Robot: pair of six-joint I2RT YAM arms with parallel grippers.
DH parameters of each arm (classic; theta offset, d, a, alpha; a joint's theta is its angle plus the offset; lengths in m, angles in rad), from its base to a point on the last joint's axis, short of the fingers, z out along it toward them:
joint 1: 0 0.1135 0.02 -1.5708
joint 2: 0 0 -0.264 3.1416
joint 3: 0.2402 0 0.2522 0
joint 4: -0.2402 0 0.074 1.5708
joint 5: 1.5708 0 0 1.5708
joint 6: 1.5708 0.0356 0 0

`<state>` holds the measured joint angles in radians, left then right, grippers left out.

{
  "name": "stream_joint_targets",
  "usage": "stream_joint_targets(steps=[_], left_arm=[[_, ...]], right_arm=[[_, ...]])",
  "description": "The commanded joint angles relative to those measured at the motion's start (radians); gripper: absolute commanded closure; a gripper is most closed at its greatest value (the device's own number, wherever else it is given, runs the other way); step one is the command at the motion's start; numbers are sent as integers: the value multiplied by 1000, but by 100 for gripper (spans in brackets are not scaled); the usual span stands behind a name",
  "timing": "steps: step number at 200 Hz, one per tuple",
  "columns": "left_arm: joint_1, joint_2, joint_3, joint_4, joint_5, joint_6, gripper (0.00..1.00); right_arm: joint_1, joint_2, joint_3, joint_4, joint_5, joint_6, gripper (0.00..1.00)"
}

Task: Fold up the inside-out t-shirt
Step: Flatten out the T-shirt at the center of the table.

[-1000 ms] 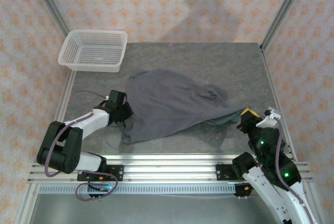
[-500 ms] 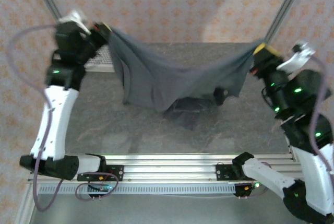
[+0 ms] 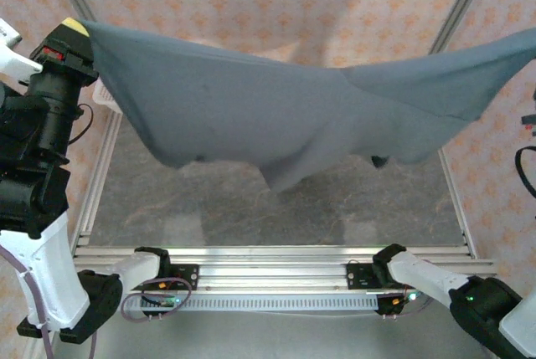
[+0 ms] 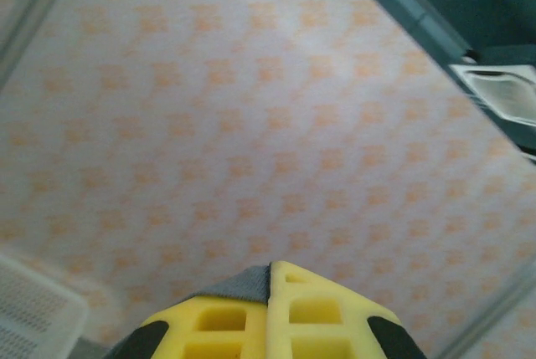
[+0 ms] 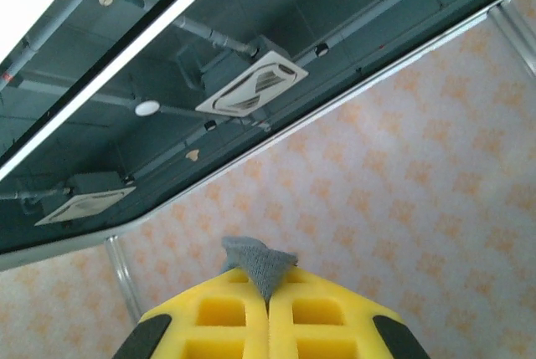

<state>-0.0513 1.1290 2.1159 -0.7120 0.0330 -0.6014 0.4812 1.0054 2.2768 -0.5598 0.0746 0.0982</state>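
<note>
The inside-out t-shirt [image 3: 276,108], dark slate-grey, hangs stretched wide in the air high above the table, sagging in the middle. My left gripper [image 3: 77,31] is raised at the upper left, shut on one corner of the shirt; a tuft of grey cloth [image 4: 243,284] shows between its yellow fingers [image 4: 318,309]. The right end of the shirt runs off the frame's right edge. In the right wrist view my right gripper [image 5: 268,282] is shut on a pinch of grey fabric [image 5: 258,260], pointing up at the ceiling.
The grey table [image 3: 251,208] lies below the hanging shirt. A corner of the white mesh basket [image 4: 33,313] shows at the lower left of the left wrist view. Metal frame posts [image 3: 456,7] stand at the back corners.
Both arms have lifted the shirt from the table and pulled it apart, up and outward. It now hangs spread wide high above the table, with the right gripper beyond the frame edge.
</note>
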Motion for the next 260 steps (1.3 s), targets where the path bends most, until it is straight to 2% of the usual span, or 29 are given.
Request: stream_joint_targets(steps=[1, 47, 77, 111, 137, 171, 207, 260], left_arm=[[9, -20, -19, -17, -132, -3, 100], [8, 37, 24, -26, -61, 19, 100], [8, 121, 103, -16, 29, 29, 100], [9, 204, 233, -13, 4, 97, 100], [9, 259, 327, -49, 83, 112, 100], [10, 217, 286, -53, 204, 115, 100], [9, 187, 380, -137, 153, 188, 100], [10, 197, 480, -154, 183, 201, 100]], right_arm=[[-1, 31, 22, 28, 71, -60, 100], [-1, 111, 33, 119, 12, -90, 100], [-1, 249, 146, 147, 6, -149, 100], [-1, 404, 329, 222, -60, -162, 100], [-1, 451, 350, 283, -128, -129, 100], [-1, 411, 310, 246, -205, -122, 100], [0, 300, 209, 303, -230, -121, 100], [-1, 210, 103, 390, -296, -124, 100]])
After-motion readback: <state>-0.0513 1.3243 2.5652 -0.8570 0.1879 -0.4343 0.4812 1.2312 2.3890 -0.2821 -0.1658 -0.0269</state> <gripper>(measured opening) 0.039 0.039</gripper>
